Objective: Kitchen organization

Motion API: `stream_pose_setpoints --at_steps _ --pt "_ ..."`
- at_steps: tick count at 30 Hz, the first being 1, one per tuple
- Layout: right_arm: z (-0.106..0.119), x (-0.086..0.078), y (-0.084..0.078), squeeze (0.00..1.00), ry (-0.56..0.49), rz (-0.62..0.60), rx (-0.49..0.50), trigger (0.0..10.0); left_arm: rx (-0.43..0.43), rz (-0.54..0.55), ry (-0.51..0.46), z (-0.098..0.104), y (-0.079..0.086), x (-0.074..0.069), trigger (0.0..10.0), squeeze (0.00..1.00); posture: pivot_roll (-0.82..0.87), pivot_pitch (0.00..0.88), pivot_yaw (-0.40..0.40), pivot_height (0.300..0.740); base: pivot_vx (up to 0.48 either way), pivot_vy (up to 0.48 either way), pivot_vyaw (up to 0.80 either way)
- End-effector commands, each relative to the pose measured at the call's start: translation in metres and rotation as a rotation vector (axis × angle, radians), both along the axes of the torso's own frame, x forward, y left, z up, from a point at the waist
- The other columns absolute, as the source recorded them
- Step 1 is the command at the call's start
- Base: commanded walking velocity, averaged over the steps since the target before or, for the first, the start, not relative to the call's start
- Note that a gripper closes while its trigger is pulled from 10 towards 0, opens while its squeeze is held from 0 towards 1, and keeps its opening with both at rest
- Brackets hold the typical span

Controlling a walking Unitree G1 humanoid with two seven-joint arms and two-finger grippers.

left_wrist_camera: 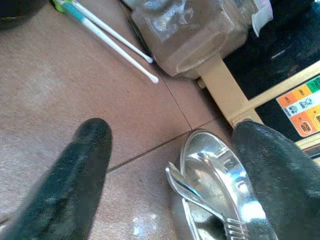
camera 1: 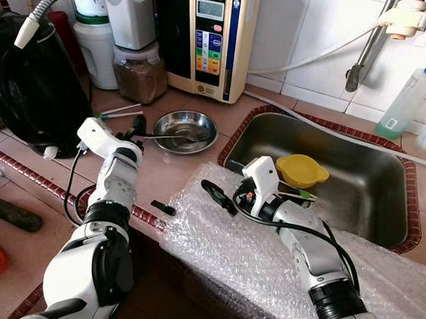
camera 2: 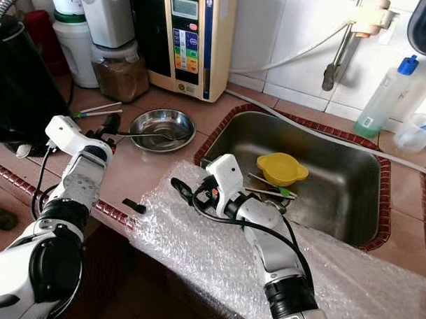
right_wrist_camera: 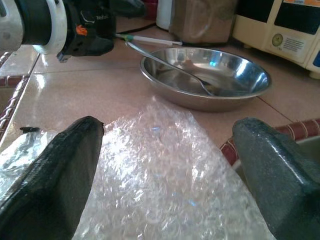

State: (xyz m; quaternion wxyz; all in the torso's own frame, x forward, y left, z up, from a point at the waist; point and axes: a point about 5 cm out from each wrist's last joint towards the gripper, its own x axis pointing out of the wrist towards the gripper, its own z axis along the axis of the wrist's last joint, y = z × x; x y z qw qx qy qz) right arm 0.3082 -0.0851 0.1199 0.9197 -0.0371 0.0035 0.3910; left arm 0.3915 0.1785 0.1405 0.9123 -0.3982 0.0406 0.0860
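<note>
Bubble wrap underlies the wide-spread right gripper; left gripper (also spread) nears steel bowl.

a home kitchen. a terracotta-tiled counter with a red tile edge holds a steel sink set into it at the right, white wall tiles behind. left of the sink stand a water ionizer, a jar of brown powder and a steel bowl with a fork; a soap bottle stands far right.
</note>
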Motion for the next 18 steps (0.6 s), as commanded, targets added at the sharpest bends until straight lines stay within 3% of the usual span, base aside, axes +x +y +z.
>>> stream_pose_setpoints --at_steps 1,2,11,12,14,15,18 --pt "0.0051 -0.0020 0.0019 0.63 -0.024 0.011 -0.006 10.0 -0.008 -0.011 -0.005 0.0028 -0.0011 0.0024 10.0 0.49 0.03 0.000 0.065 0.740 0.000 0.000 0.00" --pt "0.0048 -0.0024 0.0011 0.62 -0.022 0.009 -0.008 10.0 -0.016 -0.019 0.001 0.0020 -0.0020 0.0027 10.0 0.00 0.03 0.000 0.065 0.740 0.000 0.000 0.00" --pt "0.0040 -0.0050 -0.0021 0.62 -0.019 -0.001 -0.014 10.0 -0.030 -0.046 0.018 0.0012 -0.0068 0.0047 10.0 0.00 0.02 0.000 0.068 0.740 0.000 0.000 0.00" --pt "0.0041 -0.0053 -0.0020 0.62 -0.018 -0.001 -0.014 10.0 -0.032 -0.048 0.017 0.0011 -0.0068 0.0048 5.6 0.00 0.01 0.000 0.069 0.740 0.000 0.000 0.00" --pt "0.0041 -0.0054 -0.0020 0.62 -0.018 -0.001 -0.014 10.0 -0.033 -0.049 0.016 0.0010 -0.0069 0.0048 5.6 0.00 0.01 0.000 0.069 0.740 0.000 0.000 0.00" --pt "0.0039 -0.0058 -0.0016 0.62 -0.017 -0.001 -0.016 10.0 -0.062 -0.055 0.015 0.0000 -0.0082 0.0048 0.0 0.00 0.01 0.000 0.069 0.740 0.000 0.000 0.00" --pt "0.0039 -0.0062 -0.0019 0.63 -0.016 -0.001 -0.019 10.0 -0.089 -0.064 0.014 -0.0003 -0.0103 0.0051 0.0 0.00 0.01 0.000 0.069 0.740 0.000 0.000 0.00"
